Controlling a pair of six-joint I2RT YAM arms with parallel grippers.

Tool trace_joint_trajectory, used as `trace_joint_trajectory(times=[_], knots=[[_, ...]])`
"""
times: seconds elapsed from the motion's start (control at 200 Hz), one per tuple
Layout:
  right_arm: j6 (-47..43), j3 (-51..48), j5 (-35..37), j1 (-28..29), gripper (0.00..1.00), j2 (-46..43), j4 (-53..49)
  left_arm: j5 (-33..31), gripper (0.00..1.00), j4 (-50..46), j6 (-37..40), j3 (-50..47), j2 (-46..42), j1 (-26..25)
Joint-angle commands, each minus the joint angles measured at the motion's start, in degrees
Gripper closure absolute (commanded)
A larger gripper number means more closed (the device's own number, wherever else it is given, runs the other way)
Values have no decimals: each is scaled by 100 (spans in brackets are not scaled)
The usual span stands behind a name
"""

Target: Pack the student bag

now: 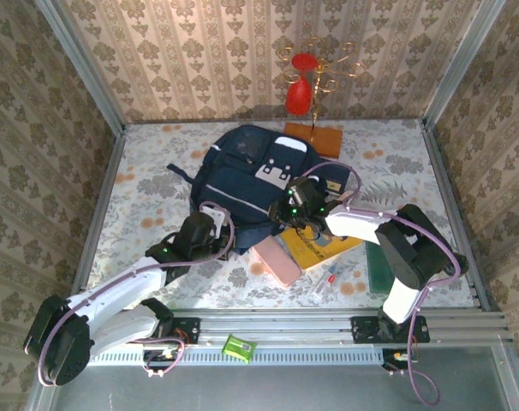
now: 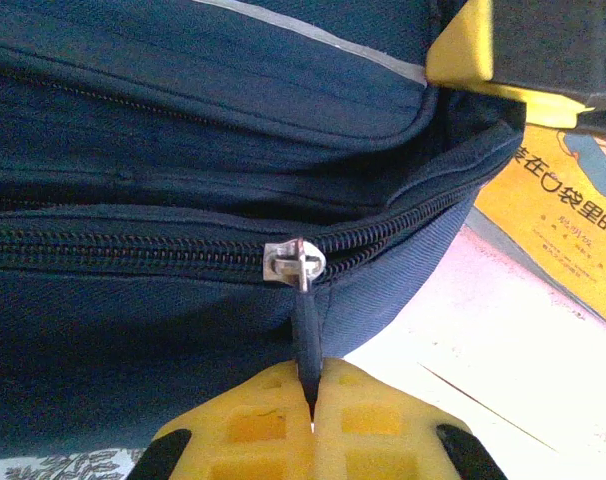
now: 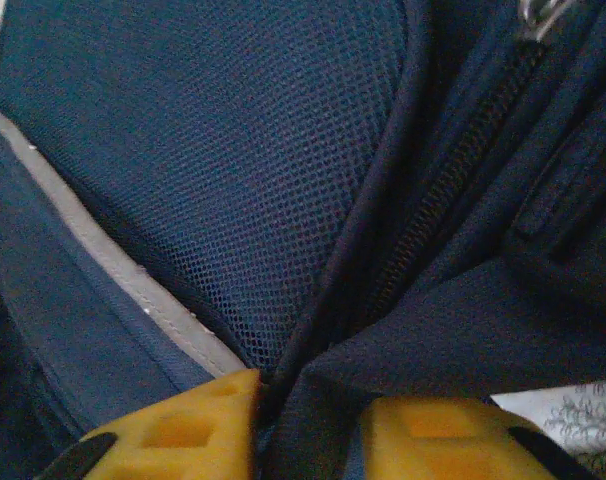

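On the metal rail at the near edge of the desk (image 1: 148, 193) lay a small green thing (image 1: 239, 346). Just beyond it, near the middle of the near edge, a pink case (image 1: 277, 260) lay flat beside a yellow book (image 1: 315, 246), with a pen (image 1: 328, 276) to their right and a dark green book (image 1: 380, 267) towards the near right corner. All of these were outside the bag, on the desk. The left gripper (image 2: 311, 400) was clenched on the dark zip pull (image 2: 307, 335), which hung from the metal slider (image 2: 295, 265) on the bag's near side. The zip teeth to the left of the slider were joined. The right gripper (image 3: 308, 400) sat at the bag's near right edge, above the yellow book, grasping a fold of navy fabric next to a mesh panel (image 3: 243, 170). The student bag (image 1: 259, 175) lay in the middle of the desk with its grey-white front patch upward, its near edge touching the yellow book. What was inside it could not be seen. Behind it, near the far edge, stood a wooden base (image 1: 313, 139) carrying a gold wire stand with red ornaments (image 1: 301, 90).
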Motion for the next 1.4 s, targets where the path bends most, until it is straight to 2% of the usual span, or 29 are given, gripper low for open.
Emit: trace_joint_trajectory(times=[0.0,0.04,0.095,0.265,0.38,0.525,0.67,0.745,0.795,0.875,0.96,1.05,1.105,1.215,1.395], knots=[[-276,139,194,-370,86,-152,-84,-96,100,-106,153,133,-228,122],[-466,167,145,-536,94,-218,-264,-40,100,-185,167,116,-275,230],[-806,276,-7,-722,98,-231,-541,23,100,-327,194,115,-346,411],[-1853,1079,-306,-1179,99,84,-1716,289,100,-730,270,30,-681,1011],[-2026,1423,-526,-1390,97,337,-1847,741,100,-809,230,-52,-1006,1427],[-1978,1708,-817,-1432,96,596,-1768,1122,100,-710,206,-45,-936,1373],[-1909,1925,-1085,-1429,93,728,-1679,1021,100,-597,205,-52,-617,1183],[-1944,1948,-1099,-1433,88,696,-1687,972,100,-493,188,-66,-451,1085],[-2013,1965,-1069,-1433,80,657,-1779,975,100,-390,155,-89,-398,1020],[-2081,1853,-924,-1432,61,465,-1904,978,100,-246,122,-90,-330,904],[-1977,1503,-820,-1423,47,102,-1848,970,100,-154,148,-61,-265,747],[-1513,832,-767,-1262,27,-349,-1401,994,100,-21,145,-74,-204,569],[-1218,508,-706,-1051,18,-501,-1109,1038,100,70,125,-92,-197,482],[-735,287,-460,-651,12,-452,-742,1055,100,140,121,-113,-232,369],[-260,244,-132,-257,14,-73,-314,847,100,50,271,-116,-261,349]])
